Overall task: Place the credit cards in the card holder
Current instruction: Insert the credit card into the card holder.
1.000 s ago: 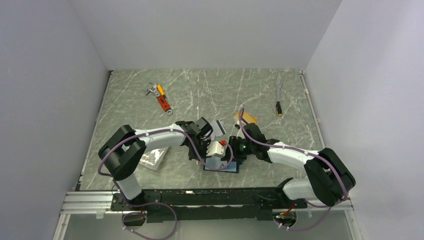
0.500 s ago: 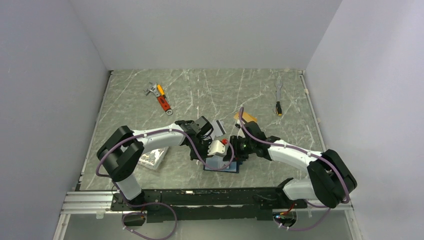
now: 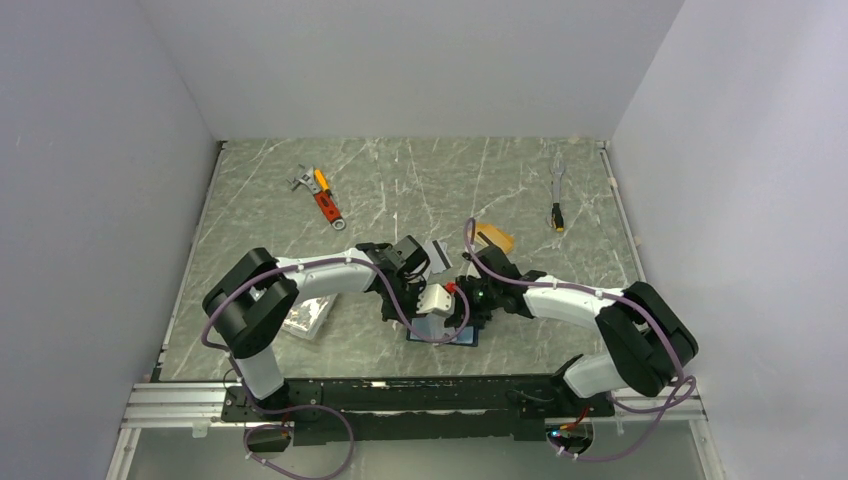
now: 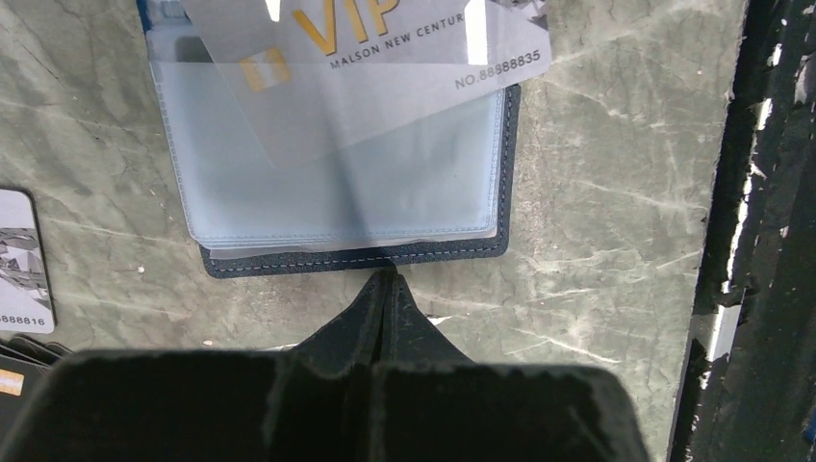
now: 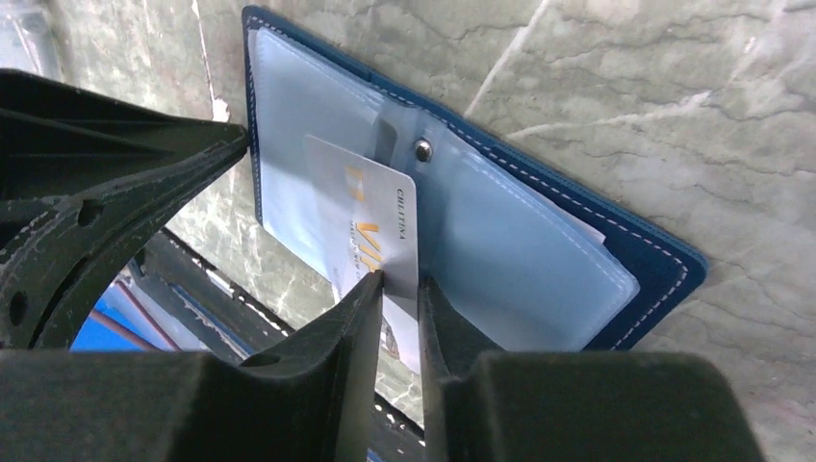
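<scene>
The navy card holder lies open near the front edge, its clear pockets up. It also shows in the left wrist view and the right wrist view. My right gripper is closing on a silver-white card with gold VIP lettering, whose far end sits in a pocket. My left gripper is shut and empty, its tip pressing the holder's edge. The orange-gold card and a light card with a black stripe lie behind the grippers. A black card corner shows beside my left fingers.
An orange-handled wrench lies at the back left and a silver tool with a black and yellow handle at the back right. A clear plastic box sits left of the holder. The black front rail runs close beside the holder.
The right forearm has swung a little left and back while its gripper stays at the holder with the card. The left arm has barely moved.
</scene>
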`<act>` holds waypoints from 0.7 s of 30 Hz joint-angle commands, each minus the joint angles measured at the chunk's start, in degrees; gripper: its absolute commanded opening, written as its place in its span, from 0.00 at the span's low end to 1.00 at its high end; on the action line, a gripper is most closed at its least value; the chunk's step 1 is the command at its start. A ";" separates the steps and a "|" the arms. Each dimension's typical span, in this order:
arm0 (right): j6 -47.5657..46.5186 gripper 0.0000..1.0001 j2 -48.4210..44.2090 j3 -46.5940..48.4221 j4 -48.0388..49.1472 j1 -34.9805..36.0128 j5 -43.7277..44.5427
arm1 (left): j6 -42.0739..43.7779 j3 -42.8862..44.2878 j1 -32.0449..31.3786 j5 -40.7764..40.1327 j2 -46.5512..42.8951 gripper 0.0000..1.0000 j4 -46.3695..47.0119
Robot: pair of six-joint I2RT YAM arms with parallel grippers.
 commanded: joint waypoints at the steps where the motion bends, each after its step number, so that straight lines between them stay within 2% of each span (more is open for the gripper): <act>1: 0.72 0.15 -0.11 1.09 1.96 0.12 3.81 | 2.41 -0.38 -0.42 -2.81 0.08 0.00 0.73; 4: 2.01 0.00 -0.14 0.93 2.92 0.13 5.17 | 2.79 -0.57 -0.62 -3.42 0.48 0.00 0.51; 21: 6.95 0.00 -3.86 -5.90 8.32 -0.95 8.59 | 2.99 0.59 -2.51 -3.27 2.86 0.00 -1.04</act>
